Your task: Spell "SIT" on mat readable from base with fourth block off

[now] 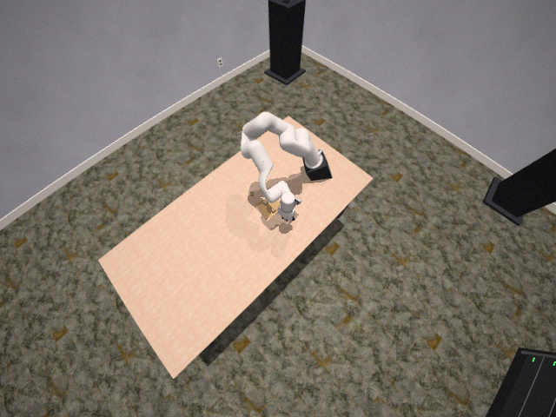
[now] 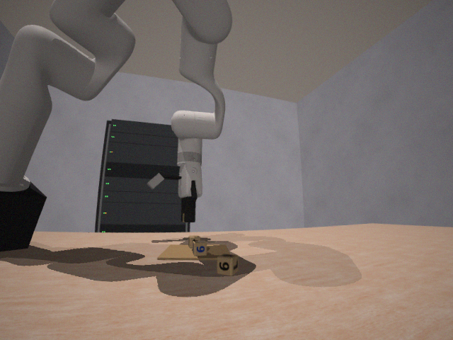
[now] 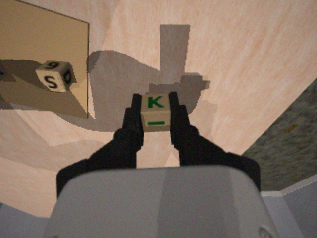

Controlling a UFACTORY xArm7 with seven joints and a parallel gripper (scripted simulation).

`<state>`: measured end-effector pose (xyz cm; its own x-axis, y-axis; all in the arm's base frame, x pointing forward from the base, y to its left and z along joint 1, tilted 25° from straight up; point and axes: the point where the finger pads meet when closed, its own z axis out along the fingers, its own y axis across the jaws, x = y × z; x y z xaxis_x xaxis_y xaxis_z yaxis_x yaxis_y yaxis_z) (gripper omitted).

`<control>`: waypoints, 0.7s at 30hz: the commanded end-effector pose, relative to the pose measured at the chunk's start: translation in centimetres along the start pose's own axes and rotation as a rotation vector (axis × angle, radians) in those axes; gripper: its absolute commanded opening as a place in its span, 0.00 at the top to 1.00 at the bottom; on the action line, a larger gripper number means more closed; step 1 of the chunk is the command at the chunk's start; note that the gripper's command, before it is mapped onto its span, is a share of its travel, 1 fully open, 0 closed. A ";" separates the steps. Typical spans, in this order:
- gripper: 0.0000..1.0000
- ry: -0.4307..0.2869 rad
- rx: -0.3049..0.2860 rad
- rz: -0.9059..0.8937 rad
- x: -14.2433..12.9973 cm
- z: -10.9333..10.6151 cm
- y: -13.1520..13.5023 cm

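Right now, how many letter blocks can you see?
4. The K block is held between the fingers. A blue-6 block is on the mat, a black-6 block is beside the mat, and one block is partly hidden behind the blue-6 one.

mat cut off at wrist view's left edge, blocks too small from top view

Grey walls met patterned green carpet; black pillars stood near the light wooden table.
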<state>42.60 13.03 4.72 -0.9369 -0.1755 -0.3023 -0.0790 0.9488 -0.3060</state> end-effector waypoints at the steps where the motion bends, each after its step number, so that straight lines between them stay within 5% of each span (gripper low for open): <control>1: 0.79 0.004 -0.011 0.001 0.0 -4.0 -0.3; 21: 0.79 0.005 -0.011 0.045 -0.1 -4.6 -0.7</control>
<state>41.07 13.65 8.94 -0.9414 -0.1513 -0.3016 -0.0599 0.9546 -0.2919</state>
